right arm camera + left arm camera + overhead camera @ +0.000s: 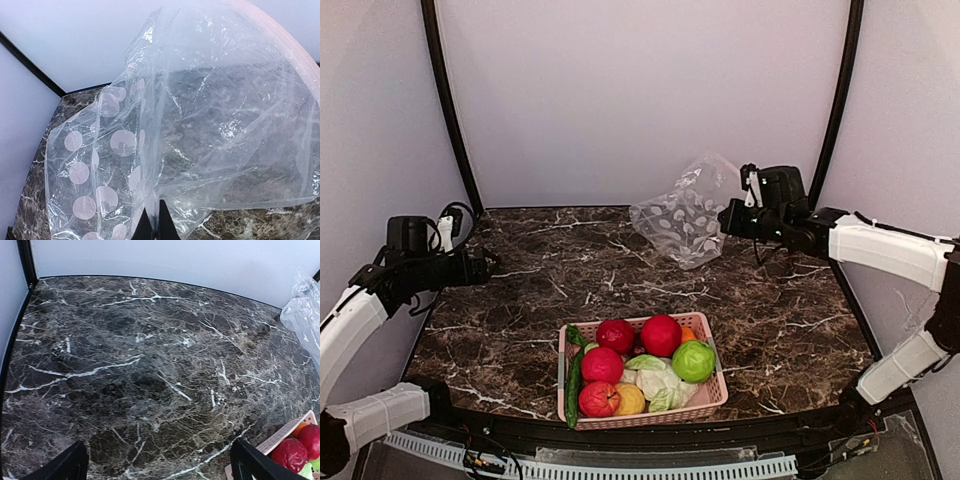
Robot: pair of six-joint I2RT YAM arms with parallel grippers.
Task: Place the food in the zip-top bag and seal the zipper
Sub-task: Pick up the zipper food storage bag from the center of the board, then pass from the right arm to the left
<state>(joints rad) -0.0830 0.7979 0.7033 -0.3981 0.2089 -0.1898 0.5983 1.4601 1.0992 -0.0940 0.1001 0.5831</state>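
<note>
The zip-top bag (685, 215) is clear with pale oval prints and hangs crumpled at the back right, its lower end on the table. My right gripper (727, 217) is shut on a fold of it. In the right wrist view the fingertips (156, 227) pinch the plastic (200, 125), and the pinkish zipper (295, 52) curves along the upper right edge. The food lies in a pink basket (650, 416) at the front: red balls (661, 335), a green ball (693, 361), cabbage (655, 380), a cucumber (574, 385). My left gripper (490, 265) hovers open over the left of the table, holding nothing (159, 467).
The dark marble table (770, 300) has a black raised rim. White walls and two black corner posts (445, 100) close it in. In the left wrist view the basket corner (295, 429) shows at lower right and the bag (302, 315) at the right edge.
</note>
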